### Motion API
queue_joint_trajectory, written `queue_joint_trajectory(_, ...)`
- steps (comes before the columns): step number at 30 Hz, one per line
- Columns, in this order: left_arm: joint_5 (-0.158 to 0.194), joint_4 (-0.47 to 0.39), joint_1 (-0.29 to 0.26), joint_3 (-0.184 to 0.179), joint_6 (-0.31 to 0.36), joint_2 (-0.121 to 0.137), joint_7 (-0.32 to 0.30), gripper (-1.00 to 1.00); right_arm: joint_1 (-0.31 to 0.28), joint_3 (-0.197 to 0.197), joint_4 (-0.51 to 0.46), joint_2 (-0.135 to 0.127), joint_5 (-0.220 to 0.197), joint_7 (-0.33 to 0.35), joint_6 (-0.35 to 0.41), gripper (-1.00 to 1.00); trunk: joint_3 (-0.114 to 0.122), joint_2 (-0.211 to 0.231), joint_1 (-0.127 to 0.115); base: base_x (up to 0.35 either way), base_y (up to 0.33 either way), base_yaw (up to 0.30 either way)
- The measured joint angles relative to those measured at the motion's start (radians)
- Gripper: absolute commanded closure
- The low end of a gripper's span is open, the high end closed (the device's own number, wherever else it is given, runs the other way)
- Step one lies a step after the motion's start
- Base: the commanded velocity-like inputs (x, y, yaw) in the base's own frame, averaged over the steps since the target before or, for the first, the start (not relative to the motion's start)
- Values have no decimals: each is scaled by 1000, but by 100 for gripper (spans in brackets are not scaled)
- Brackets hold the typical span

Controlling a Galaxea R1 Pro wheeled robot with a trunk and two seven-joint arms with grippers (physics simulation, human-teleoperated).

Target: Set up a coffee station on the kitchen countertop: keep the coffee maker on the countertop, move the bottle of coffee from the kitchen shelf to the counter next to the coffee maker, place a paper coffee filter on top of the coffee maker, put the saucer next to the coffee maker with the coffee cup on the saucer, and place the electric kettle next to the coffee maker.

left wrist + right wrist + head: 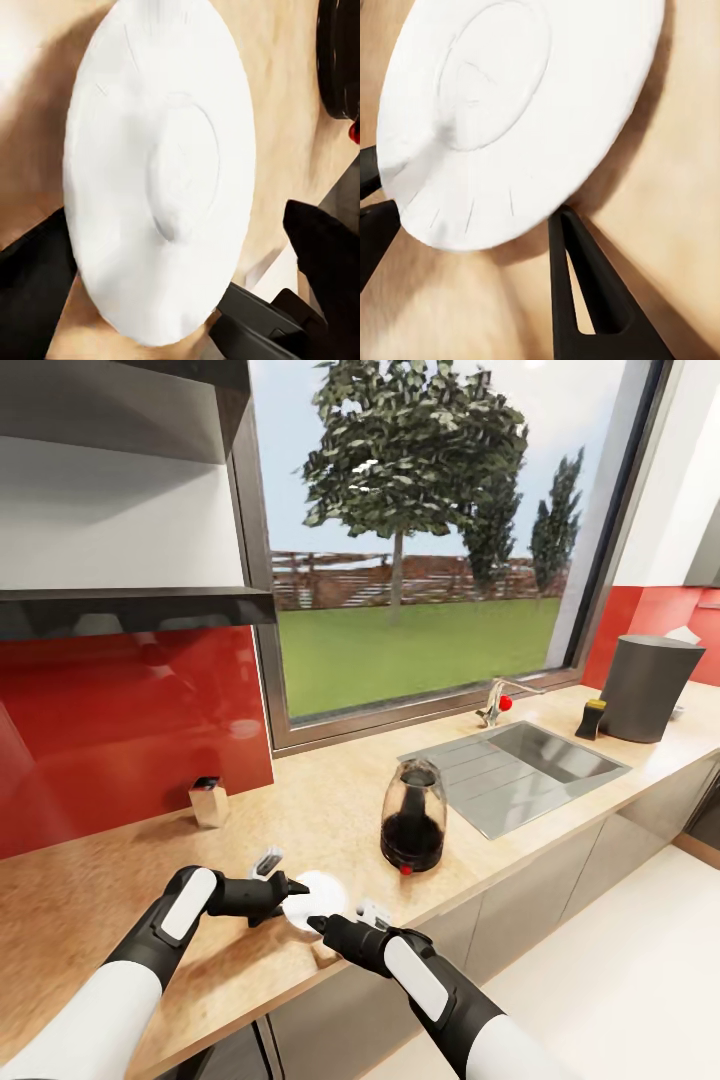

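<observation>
The saucer [316, 899] is a small, flat, round white plate with a shallow ringed centre. It sits near the front edge of the wood-grain table [120, 880], between both grippers. The left gripper [292, 887] meets its rim, as does the right gripper [318, 923]; I cannot tell whether either pair of jaws clamps it. The glass electric kettle [412, 817] stands just beyond, beside the sink [520, 765]. Farther right stand the coffee maker [648, 686] and bottle of coffee [592, 718].
</observation>
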Motion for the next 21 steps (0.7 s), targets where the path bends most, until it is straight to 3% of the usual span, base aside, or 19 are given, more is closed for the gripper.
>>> queue_joint_trajectory(3,-6,0,0,-1,0,0,0,100,0,0,0,0,-1,0,0,-100,0,0,0,0,0,0)
queue_joint_trajectory(4,12,0,0,0,0,0,1,100,0,0,1,0,-1,0,0,-100,0,0,0,0,0,0)
queue_joint_trajectory(21,35,0,0,-4,1,5,1,100,0,0,0,0,-1,0,0,-100,0,0,0,0,0,0)
